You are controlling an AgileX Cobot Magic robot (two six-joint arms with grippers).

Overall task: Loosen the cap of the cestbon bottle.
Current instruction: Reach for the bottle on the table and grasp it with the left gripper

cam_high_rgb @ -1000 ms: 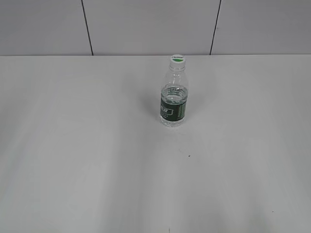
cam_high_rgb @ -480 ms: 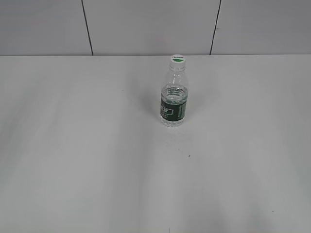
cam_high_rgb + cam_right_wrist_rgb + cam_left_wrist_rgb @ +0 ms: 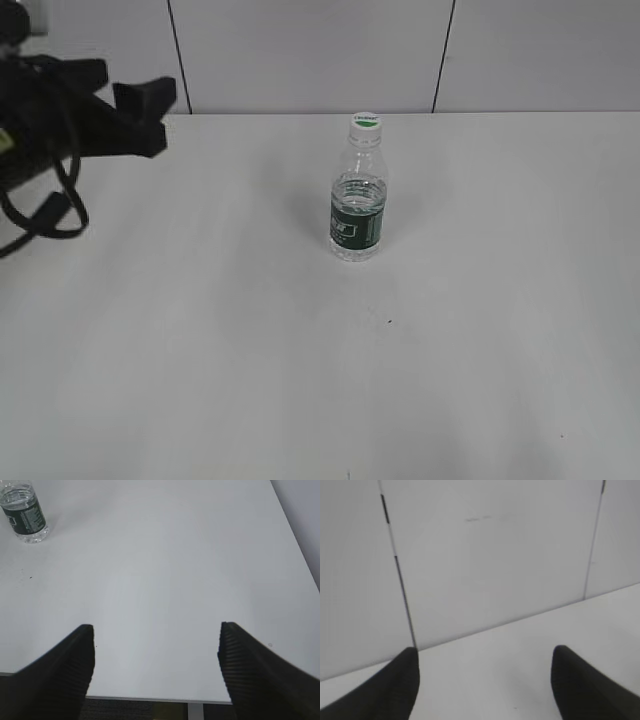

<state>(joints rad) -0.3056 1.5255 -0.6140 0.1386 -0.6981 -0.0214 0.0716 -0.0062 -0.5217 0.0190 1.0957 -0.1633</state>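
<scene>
Standing upright near worktop (image 3: 200,350) centre: one cestbon bottle (image 3: 357,205), clear water filling it to about label top. One cap (image 3: 365,122) sitting on its neck. Left claw (image 3: 135,118) hovering at far left, well apart from bottle, gaping wide, gripping nothing. Right claw (image 3: 156,645) hanging over near worktop edge, also spread wide, empty.

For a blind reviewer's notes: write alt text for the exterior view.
A small clear cestbon bottle with a dark green label stands upright near the middle of a white table, its white cap on. The black left gripper reaches in from the upper left edge, well apart from the bottle, jaws open and empty; a grey panelled wall runs behind.
</scene>
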